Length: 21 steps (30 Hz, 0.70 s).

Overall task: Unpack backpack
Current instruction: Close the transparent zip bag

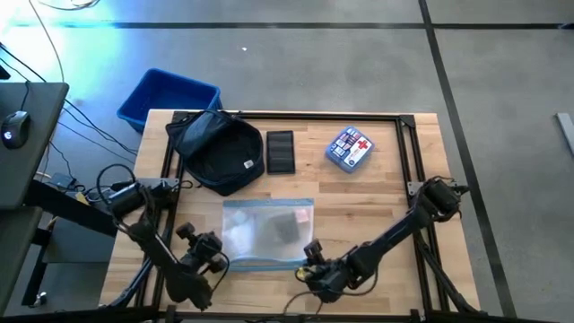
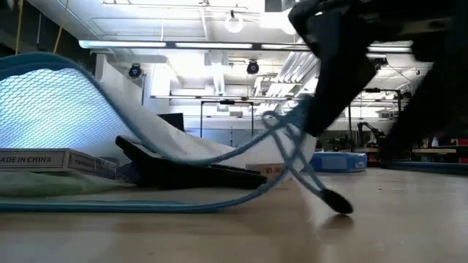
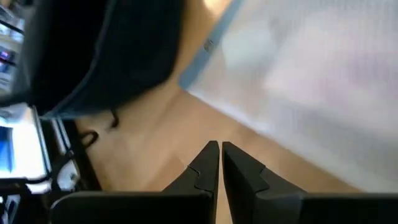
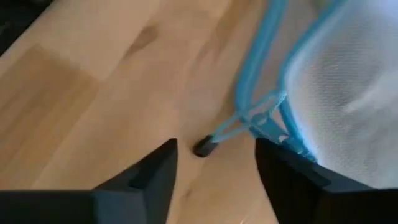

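Right gripper [image 4: 214, 165]: fingers parted, nothing between them. It hangs just above the wooden table [image 1: 395, 193] at its near edge, directly over the small black pull tab [image 4: 203, 148] on a light-blue cord [image 4: 249, 118]. The cord runs from the blue-trimmed corner of the clear mesh pouch [image 1: 266, 233]. In the low view the tab [image 2: 338, 202] rests on the tabletop with the cord [image 2: 292, 157] rising from it toward the pouch [image 2: 51, 109].

Left gripper [image 3: 220, 163]: fingers pressed together, holding nothing. It sits low over the table near the pouch's left corner [image 3: 298, 74], with the dark backpack fabric [image 3: 106, 50] farther ahead of it.

Mesh pouch: lies flat at the table's centre front, between the two grippers, with pale contents and a dark item visible through it.

Backpack [image 1: 218, 151]: dark navy, rounded, with a small white label, at the table's far left, behind the pouch.

Other items: a flat black rectangular item [image 1: 281, 152] lies just right of the backpack; a small blue first-aid pouch with a red cross [image 1: 350, 148] lies farther right. A bright-blue plastic bin [image 1: 168, 97] stands on the floor beyond the table's far-left corner.
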Each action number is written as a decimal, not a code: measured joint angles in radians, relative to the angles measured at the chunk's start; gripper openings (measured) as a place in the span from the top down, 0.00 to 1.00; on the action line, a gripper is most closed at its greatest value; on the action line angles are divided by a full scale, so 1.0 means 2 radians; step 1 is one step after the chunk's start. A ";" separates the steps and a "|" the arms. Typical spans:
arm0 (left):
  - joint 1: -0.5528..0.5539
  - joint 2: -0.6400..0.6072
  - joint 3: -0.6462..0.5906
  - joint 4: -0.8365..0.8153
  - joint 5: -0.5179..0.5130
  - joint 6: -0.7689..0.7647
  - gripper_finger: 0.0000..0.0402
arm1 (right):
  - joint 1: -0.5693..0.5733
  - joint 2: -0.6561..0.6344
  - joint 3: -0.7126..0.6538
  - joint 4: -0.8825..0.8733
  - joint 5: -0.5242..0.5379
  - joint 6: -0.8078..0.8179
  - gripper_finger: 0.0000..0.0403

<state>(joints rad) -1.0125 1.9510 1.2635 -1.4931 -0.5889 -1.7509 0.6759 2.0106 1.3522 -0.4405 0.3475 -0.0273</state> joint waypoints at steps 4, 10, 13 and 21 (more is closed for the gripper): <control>-0.027 -0.003 0.030 0.022 -0.013 -0.003 1.00 | 0.027 -0.004 0.008 -0.013 0.042 0.006 0.44; -0.043 -0.001 0.034 0.194 -0.106 0.032 1.00 | 0.053 -0.003 0.007 -0.049 0.150 0.023 0.49; -0.036 0.000 0.024 0.293 -0.136 0.100 1.00 | 0.043 0.005 -0.013 -0.047 0.156 0.005 0.52; 0.004 0.000 -0.004 0.461 -0.141 0.236 1.00 | 0.006 0.026 -0.050 0.062 0.168 -0.071 0.57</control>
<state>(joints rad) -1.0039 1.9514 1.2557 -0.5718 -0.8711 -1.2783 0.6878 2.0632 1.2518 -0.3171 0.6825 -0.1698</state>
